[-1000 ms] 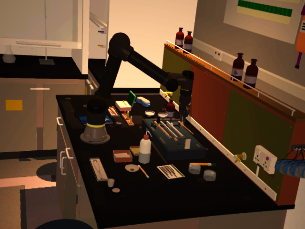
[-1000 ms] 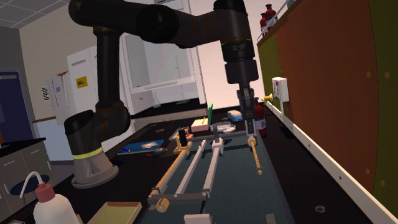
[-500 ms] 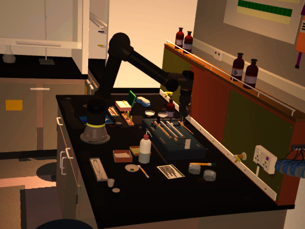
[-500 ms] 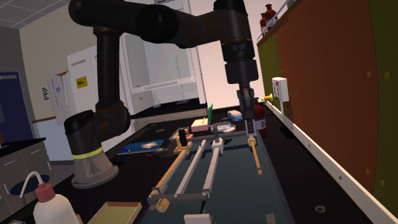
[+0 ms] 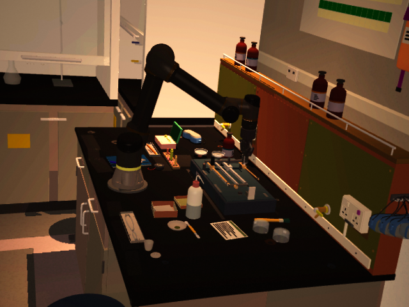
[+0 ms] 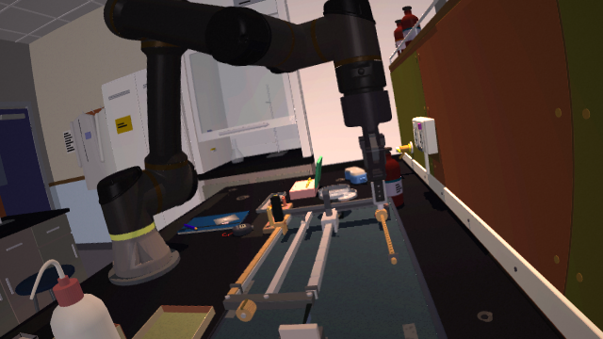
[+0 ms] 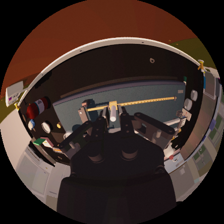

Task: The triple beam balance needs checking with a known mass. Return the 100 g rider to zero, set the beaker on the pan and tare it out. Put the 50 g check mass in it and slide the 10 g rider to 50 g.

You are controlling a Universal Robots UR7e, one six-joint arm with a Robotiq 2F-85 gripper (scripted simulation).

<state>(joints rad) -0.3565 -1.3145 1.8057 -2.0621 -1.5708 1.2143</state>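
The triple beam balance [image 5: 233,185] sits mid-bench with its dark base toward the back wall. Its brass threaded beam [image 6: 387,235] runs along the wall side. My gripper [image 6: 379,203] stands upright over the pan end of that beam. It is motionless around the brass rider [image 7: 112,110] there and has no grip on it; the fingers are still partly open. Two pale beams [image 6: 306,254] and an orange beam [image 6: 259,259] lie beside it. The pan [image 6: 337,193] is empty. Two squat beakers [image 5: 271,229] stand on the bench in front of the balance.
A tray [image 5: 164,209] lies left of the balance, next to a white wash bottle [image 5: 194,200]. A red-brown bottle [image 6: 395,181] stands close behind the gripper. The raised wall panel [image 5: 314,155] runs along the right. A weight box [image 5: 167,140] and small dishes lie behind the pan.
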